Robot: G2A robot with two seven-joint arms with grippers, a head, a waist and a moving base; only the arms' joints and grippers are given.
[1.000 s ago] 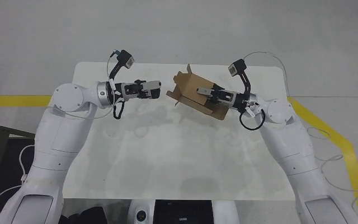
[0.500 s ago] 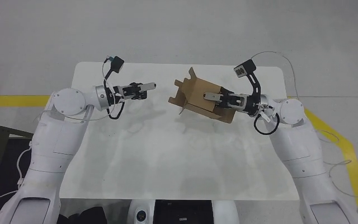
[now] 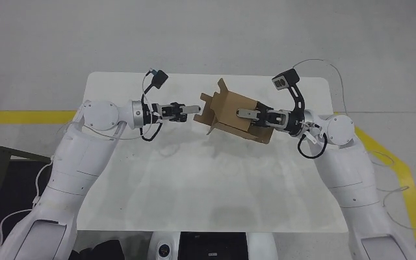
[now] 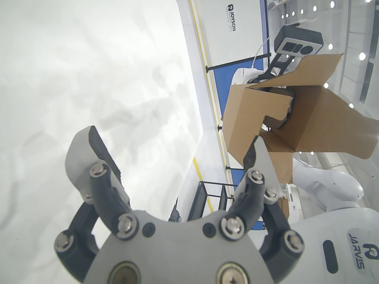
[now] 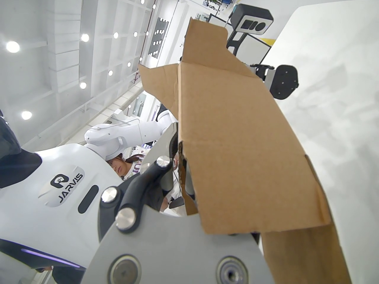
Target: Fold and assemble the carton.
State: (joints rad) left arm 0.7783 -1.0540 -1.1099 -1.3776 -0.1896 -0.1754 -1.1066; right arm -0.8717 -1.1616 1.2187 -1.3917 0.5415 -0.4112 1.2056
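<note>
A white surface (image 3: 195,188) with rounded corners stands on a grey floor (image 3: 195,32), and a yellow line (image 3: 26,117) runs along the floor on both sides of it. The brown carton (image 3: 234,112) is off the surface, held in the air above its far half, between the two arms. It lies on its side and is tilted. One open end is turned toward the left arm, and the flaps (image 3: 207,117) at that end splay outward in different directions.

The right claw (image 3: 247,115) is clamped on a wall of the carton, coming in from the end that faces away from the left arm. In the right wrist view one of its fingers (image 5: 165,146) lies against one face of the cardboard panel (image 5: 231,149); the other finger is hidden behind the panel.

The left claw (image 3: 193,110) is level with the carton and points at its open end. Its fingers (image 4: 88,149) are spread wide apart with nothing between them. In the top view its tip is just beside the nearest flap, and whether the two touch cannot be told. The left wrist view looks past that claw (image 4: 174,137) into the carton's open end (image 4: 296,113), where an inner flap with a ragged edge (image 4: 275,104) folds partly across the opening. The right arm's wrist camera (image 4: 297,44) shows above the carton
</note>
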